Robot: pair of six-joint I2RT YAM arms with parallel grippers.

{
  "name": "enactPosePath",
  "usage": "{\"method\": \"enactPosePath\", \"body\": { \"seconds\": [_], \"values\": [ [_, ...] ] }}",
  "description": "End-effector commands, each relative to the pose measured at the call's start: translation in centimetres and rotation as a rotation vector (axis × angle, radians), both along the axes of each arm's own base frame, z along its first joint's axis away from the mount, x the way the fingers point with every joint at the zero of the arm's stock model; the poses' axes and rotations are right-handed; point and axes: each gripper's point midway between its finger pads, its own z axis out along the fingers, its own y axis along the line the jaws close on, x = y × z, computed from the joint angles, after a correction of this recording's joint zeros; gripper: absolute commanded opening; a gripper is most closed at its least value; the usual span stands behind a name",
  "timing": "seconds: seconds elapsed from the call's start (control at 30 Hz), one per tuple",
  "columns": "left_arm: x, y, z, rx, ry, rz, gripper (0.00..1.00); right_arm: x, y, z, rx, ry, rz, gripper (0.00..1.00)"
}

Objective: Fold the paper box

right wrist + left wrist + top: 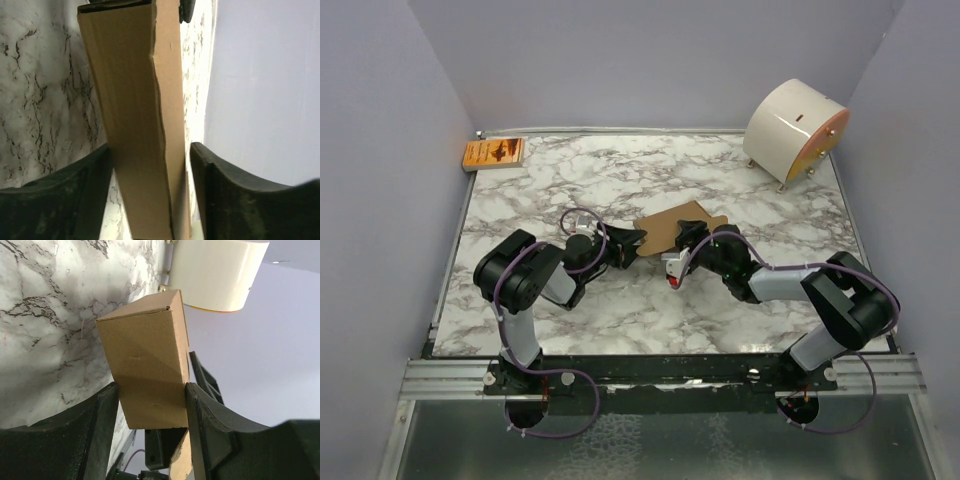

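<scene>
The paper box (672, 222) is plain brown cardboard, partly folded into an oblong carton, at the middle of the marble table (620, 310). My left gripper (632, 243) is shut on its left end. In the left wrist view both fingers press the carton's sides (145, 355), with the gripper (152, 390) across it. My right gripper (682, 245) straddles the box's near right part. In the right wrist view the box (135, 100) stands between the jaws of the gripper (150, 165). The left finger touches it and a thin gap shows at the right finger (220, 190).
A big white cylinder (795, 130) with an orange face stands at the back right, and also shows in the left wrist view (215, 270). A small orange printed packet (494, 153) lies at the back left corner. Lilac walls enclose the table.
</scene>
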Motion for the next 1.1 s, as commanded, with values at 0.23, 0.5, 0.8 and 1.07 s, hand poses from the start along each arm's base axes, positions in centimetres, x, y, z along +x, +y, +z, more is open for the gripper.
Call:
{"method": "enactPosePath", "body": {
  "seconds": [0.23, 0.5, 0.8, 1.07],
  "values": [
    [-0.1, 0.0, 1.3, -0.044, -0.037, -0.010, 0.47, 0.7, 0.1, 2.0, 0.056, -0.074, -0.032, 0.48],
    [-0.3, 0.8, 1.6, -0.054, -0.036, 0.013, 0.68, 0.7, 0.1, 2.1, 0.073, -0.056, -0.038, 0.47],
    [-0.9, 3.4, 2.0, -0.007, -0.062, 0.085, 0.90, 0.6, 0.3, 3.1, 0.114, -0.029, -0.046, 0.47],
    [-1.7, 7.1, 3.2, 0.099, -0.182, 0.178, 0.90, 0.5, 0.7, 4.6, 0.177, 0.044, -0.057, 0.47]
  ]
}}
